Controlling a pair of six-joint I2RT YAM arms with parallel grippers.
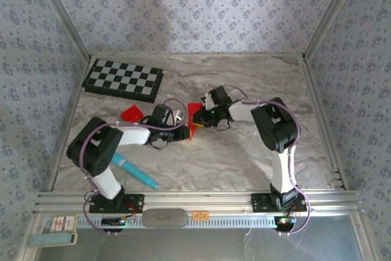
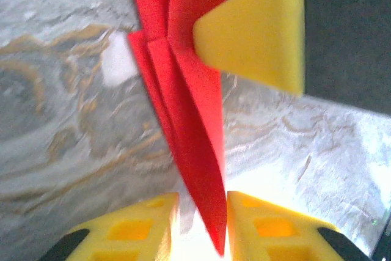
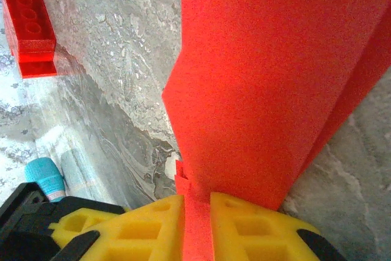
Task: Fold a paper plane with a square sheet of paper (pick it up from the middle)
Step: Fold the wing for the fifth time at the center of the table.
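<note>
the marble-patterned table (image 1: 244, 151) takes up most of the top view, with the chequered board (image 1: 123, 80) lying flat toward 10 o'clock. both arms bend inward and meet just past the centre of the table: the left gripper (image 1: 182, 126) comes in from the 9 o'clock side and the right gripper (image 1: 204, 115) from 3 o'clock, and the red paper plane (image 1: 193, 116) rests on the table between them, touching both. in the left wrist view the paper plane (image 2: 189, 120) is a narrow creased dart whose long axis runs 12 to 6, its pointed end dropping into the gap of the left gripper (image 2: 201, 197). those jaws stand a little apart, with light showing beside the tip, so they look released rather than pinching. one yellow finger (image 2: 256, 35) of the right gripper presses the dart near 1 o'clock in that view. from the right wrist, the right gripper (image 3: 197, 201) is part open around a thin fold at 6 o'clock, and the broad body of the paper plane (image 3: 269, 77) rises toward 12 and 1. as a judgement, neither arm carries the plane now. any fresh pinch or crease by the left depends on the tip pointing straight into its jaws along that 12-to-6 line. the teal pen (image 1: 135, 172) lies at 8 o'clock near the left arm, and a small red brick (image 1: 131, 113) sits at 9 o'clock, both well apart from the fold.
</note>
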